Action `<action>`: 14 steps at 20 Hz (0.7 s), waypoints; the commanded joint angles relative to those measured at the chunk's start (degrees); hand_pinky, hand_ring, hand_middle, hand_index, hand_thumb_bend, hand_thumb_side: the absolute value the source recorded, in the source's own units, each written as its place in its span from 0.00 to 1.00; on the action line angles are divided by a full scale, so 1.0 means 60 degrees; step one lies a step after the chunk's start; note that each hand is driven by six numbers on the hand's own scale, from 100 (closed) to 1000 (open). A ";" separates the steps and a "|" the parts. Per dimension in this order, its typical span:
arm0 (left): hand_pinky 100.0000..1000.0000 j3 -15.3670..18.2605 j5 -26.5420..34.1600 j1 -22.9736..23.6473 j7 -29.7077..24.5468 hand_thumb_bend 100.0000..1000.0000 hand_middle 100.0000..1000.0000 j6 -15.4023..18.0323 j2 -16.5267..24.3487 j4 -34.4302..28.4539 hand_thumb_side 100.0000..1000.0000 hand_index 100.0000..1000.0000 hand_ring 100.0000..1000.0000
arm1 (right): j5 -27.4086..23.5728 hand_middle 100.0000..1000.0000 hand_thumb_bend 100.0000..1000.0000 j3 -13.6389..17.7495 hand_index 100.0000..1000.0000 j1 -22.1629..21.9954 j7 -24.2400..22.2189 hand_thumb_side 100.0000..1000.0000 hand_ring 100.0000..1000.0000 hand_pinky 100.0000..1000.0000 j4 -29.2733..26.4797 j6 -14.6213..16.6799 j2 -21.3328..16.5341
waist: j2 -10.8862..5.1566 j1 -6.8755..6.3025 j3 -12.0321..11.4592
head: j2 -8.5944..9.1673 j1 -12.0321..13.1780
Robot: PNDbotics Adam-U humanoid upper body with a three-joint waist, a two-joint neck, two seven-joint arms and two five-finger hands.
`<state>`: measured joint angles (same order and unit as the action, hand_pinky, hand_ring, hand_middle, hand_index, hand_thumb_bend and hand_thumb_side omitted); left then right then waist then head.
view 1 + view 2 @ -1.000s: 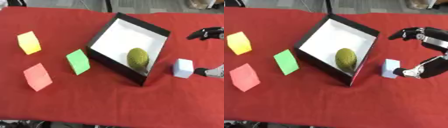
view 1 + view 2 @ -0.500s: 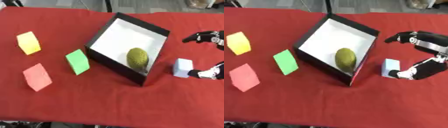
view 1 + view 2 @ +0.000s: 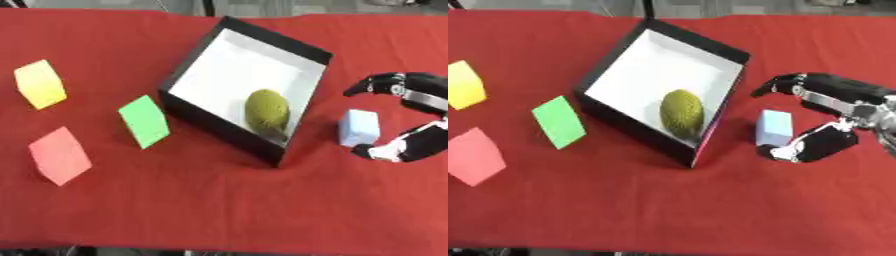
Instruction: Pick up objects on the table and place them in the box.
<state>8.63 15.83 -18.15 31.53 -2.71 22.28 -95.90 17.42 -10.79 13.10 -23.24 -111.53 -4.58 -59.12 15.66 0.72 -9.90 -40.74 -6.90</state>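
A black box (image 3: 311,49) with a white inside sits at the table's middle, holding an olive-green ball (image 3: 266,110). Just right of the box stands a pale blue block (image 3: 774,128). My right hand (image 3: 837,100) comes in from the right, spread open around that block: fingers curve above it, the thumb (image 3: 807,145) lies just below and right of it. I cannot tell whether it touches the block. On the left lie a green block (image 3: 144,121), a yellow block (image 3: 40,83) and a pink-red block (image 3: 59,155). My left hand shows in neither view.
A red cloth (image 3: 219,200) covers the whole table. Its front edge runs along the bottom of the views, with dark floor beyond.
My right hand has moved left, closing in on the pale blue block so that fingers and thumb now bracket it. The blocks and the box have stayed put.
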 commanded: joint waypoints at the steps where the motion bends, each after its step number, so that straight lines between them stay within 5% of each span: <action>1: 0.67 0.0040 0.0064 -0.0128 -0.0041 0.33 0.70 0.0027 0.0219 -0.0098 0.61 0.75 0.72 | 0.0203 0.84 0.42 0.0029 0.90 0.0142 -0.0023 0.33 0.92 0.88 0.0147 0.0026 -0.0104 | -0.0080 -0.0035 -0.0015 | 0.0081 -0.0052; 14: 0.67 0.0053 0.0091 -0.0143 -0.0047 0.33 0.70 0.0020 0.0228 -0.0166 0.62 0.75 0.72 | 0.0646 0.84 0.41 0.0019 0.91 0.0392 0.0350 0.31 0.92 0.88 0.0755 0.0162 0.0026 | 0.0105 -0.0092 -0.0038 | 0.0284 -0.0079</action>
<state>8.63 16.12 -18.41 31.35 -2.54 22.28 -95.94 20.90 -11.37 14.70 -21.56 -107.16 -3.74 -57.70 17.06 0.25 -10.04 -39.72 -7.24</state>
